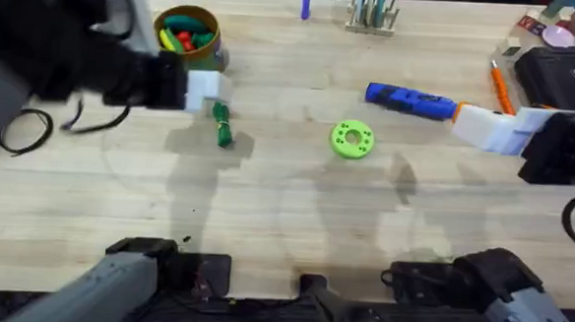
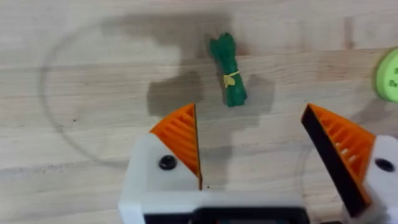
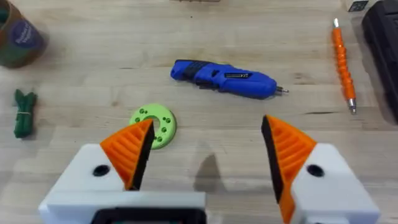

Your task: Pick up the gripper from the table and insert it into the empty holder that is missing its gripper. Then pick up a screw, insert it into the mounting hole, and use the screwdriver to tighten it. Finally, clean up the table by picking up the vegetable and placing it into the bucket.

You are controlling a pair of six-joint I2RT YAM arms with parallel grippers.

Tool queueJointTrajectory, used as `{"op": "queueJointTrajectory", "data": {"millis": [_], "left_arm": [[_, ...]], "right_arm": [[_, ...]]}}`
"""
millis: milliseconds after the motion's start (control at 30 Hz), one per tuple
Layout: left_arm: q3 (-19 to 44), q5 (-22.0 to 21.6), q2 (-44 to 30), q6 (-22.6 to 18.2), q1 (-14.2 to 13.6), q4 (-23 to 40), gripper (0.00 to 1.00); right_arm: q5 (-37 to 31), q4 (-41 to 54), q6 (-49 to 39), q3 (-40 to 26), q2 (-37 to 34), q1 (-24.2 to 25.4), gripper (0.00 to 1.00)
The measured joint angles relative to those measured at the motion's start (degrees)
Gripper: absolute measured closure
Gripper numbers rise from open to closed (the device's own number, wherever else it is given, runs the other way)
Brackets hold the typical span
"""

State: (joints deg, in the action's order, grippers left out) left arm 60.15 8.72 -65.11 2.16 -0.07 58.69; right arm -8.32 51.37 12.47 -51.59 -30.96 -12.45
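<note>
1. left gripper: both orange ribbed pads seated on their white blocks, jaws standing wide apart, nothing between them. a dark screw head shows in the near white block; i judge the refit and screw steps done, though tightness cannot be checked.
2. just beyond the left fingertips, roughly centred in the gap: the vegetable, dark green, slim, a yellow tie round its middle, lying flat on the table. not touched. gripper hangs above it, shadow falling beside it.
3. farther out past the vegetable, on the far side of the left gripper in the overhead view: the bucket, yellow rim, red, green and yellow toy pieces already inside.
4. right gripper: jaws likewise apart, empty, both orange pads in place.
5. close ahead of the right gripper's one pad: a lime-green disc with holes.
6. beyond that, ahead of the gap: the screwdriver, blue, lying on its side, bit pointing toward a thin orange tool off to the side. nobody holds it.
7. no loose orange wedge or loose screw seen on the wood.
8. status, as judgement: last step open. vegetable needs grasping and carrying to the bucket; left arm is placed for it.
</note>
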Motion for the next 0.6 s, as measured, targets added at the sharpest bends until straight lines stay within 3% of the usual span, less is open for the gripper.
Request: {"op": "queueJointTrajectory", "data": {"millis": [200, 333, 600], "left_arm": [[7.12, -4.70, -17.12, 7.24, -3.52, 1.20, 0.016], [8.45, -6.81, -26.17, 12.97, -3.92, -1.99, 0.016], [8.47, -5.42, -36.17, 17.36, -3.90, -4.64, 0.016]], "right_arm": [[0.00, 0.00, 0.00, 0.00, -0.02, 0.00, 0.010], [0.00, 0.00, -0.02, 0.00, 0.00, 0.00, 0.010], [0.00, 0.00, 0.21, 0.00, -0.02, 0.00, 0.010]]}}
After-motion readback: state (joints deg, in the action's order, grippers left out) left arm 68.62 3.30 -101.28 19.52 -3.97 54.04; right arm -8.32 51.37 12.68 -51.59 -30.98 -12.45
